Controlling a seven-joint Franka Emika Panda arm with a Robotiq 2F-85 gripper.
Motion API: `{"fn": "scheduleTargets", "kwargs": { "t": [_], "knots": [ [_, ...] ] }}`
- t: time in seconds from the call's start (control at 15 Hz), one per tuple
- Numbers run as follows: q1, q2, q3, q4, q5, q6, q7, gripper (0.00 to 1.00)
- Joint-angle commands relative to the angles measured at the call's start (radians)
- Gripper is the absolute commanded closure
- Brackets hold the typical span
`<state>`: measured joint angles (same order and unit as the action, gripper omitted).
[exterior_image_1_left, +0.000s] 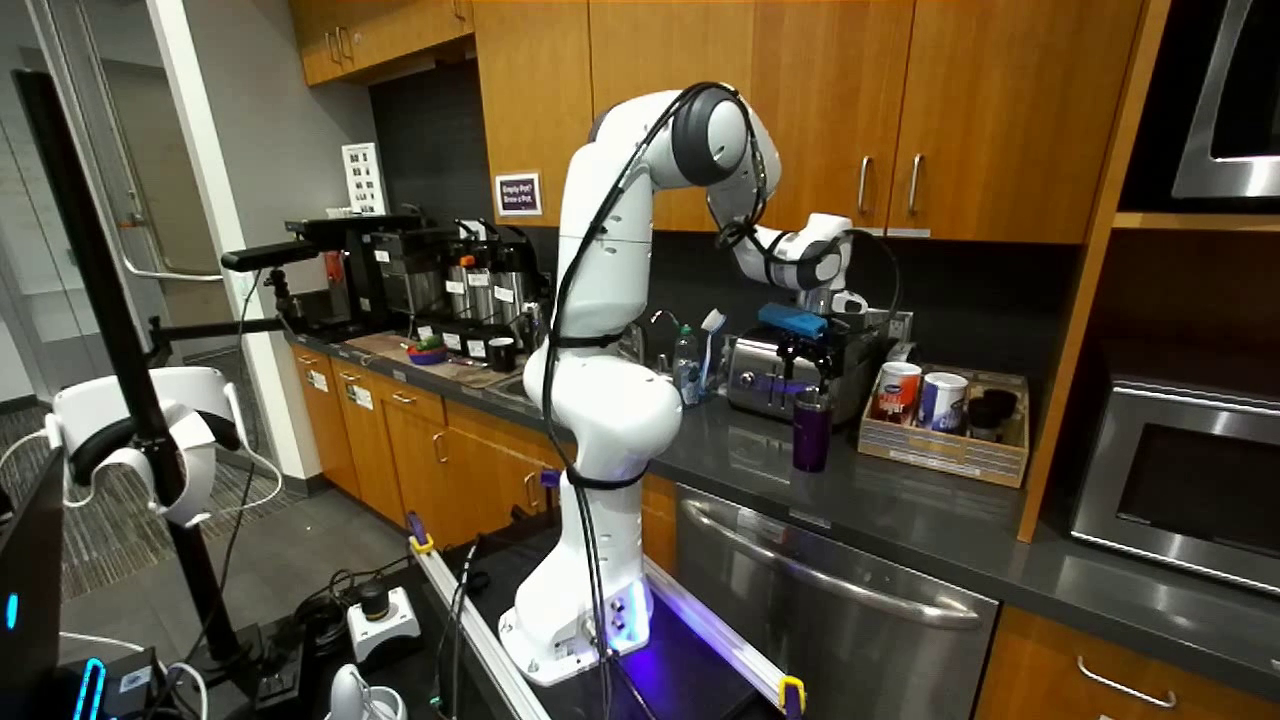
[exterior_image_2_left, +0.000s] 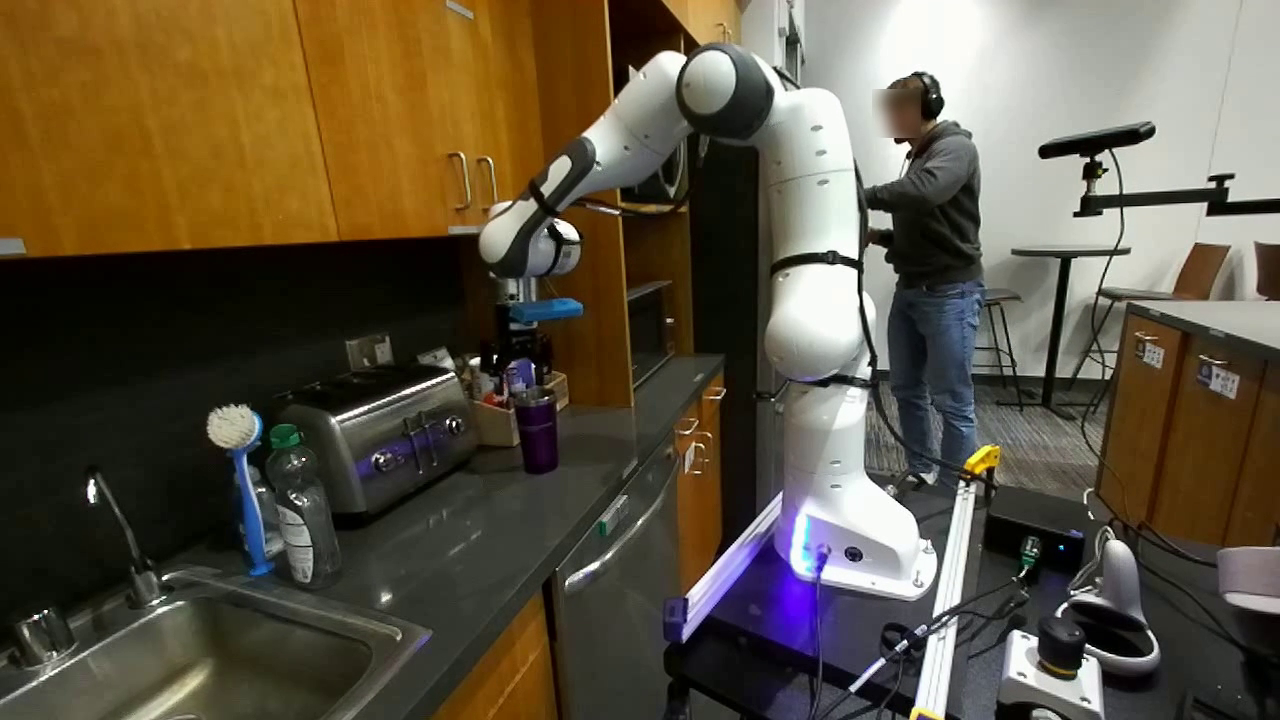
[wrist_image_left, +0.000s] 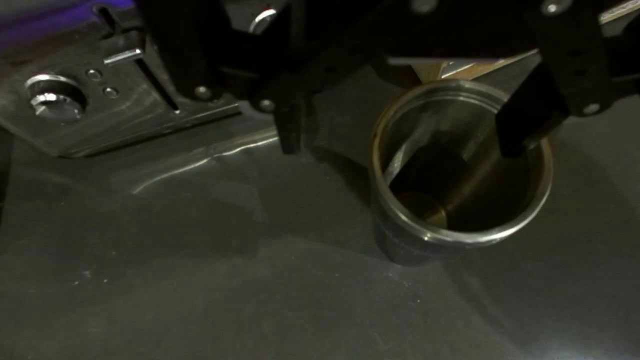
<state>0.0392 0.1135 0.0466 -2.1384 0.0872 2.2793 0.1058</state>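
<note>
A purple cup with a bare metal rim stands upright on the dark counter in both exterior views (exterior_image_1_left: 812, 440) (exterior_image_2_left: 538, 440). In the wrist view I look into the open cup (wrist_image_left: 400, 250); its inside is metallic and shadowed. My gripper (wrist_image_left: 401, 152) is open with nothing between its fingers. In the wrist view one finger (wrist_image_left: 532, 112) overlaps the cup's mouth at the right; I cannot tell whether it dips inside or touches. The left finger (wrist_image_left: 289, 130) is outside the cup, over the counter. In an exterior view the gripper (exterior_image_1_left: 808, 375) points down just above the cup.
A steel toaster (exterior_image_1_left: 765, 375) stands close beside the cup, its knob and lever showing in the wrist view (wrist_image_left: 120, 100). A cardboard tray (exterior_image_1_left: 940, 460) holds canisters. A bottle (exterior_image_2_left: 305, 530), a brush (exterior_image_2_left: 250, 500) and a sink (exterior_image_2_left: 400, 640) lie further along. Cabinets (exterior_image_1_left: 830, 120) hang above.
</note>
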Motion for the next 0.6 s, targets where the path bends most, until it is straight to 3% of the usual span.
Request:
{"fn": "scheduleTargets", "kwargs": {
  "t": [0.0, 0.53],
  "knots": [
    [0.001, -0.040, 0.001, -0.034, 0.015, -0.017, -0.022, 0.00],
    [-0.005, 0.017, 0.002, -0.007, 0.052, 0.022, -0.053, 0.00]
  ]
}}
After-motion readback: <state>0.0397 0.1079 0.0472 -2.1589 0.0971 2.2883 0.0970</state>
